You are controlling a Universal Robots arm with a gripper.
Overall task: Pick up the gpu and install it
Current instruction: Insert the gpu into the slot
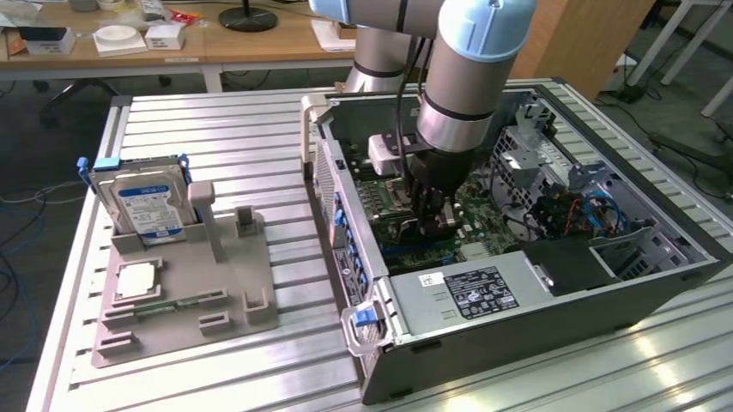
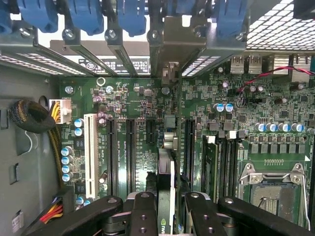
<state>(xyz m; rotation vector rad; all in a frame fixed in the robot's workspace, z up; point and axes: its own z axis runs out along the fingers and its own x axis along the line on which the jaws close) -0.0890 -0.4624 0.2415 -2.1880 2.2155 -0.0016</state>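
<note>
My gripper [image 1: 433,225] reaches down inside the open computer case [image 1: 343,146], low over the green motherboard [image 1: 396,202]. In the wrist view the gripper [image 2: 166,209] is shut on the gpu [image 2: 166,169], a thin dark card seen edge-on between the black fingers [image 2: 142,211]. The card stands upright and runs along a black expansion slot [image 2: 189,142] towards the metal rear slot covers [image 2: 170,46]. Its lower edge is hidden, so I cannot tell whether it touches the slot.
A grey holder [image 1: 229,283] at the exterior view's left carries a silver hard drive [image 1: 143,202], a processor chip [image 1: 136,281] and a green memory stick [image 1: 184,302]. Around the card sit a white slot [image 2: 90,152], memory modules [image 2: 210,162], the processor socket [image 2: 273,177], cables [image 1: 572,210] and the power supply [image 1: 475,292].
</note>
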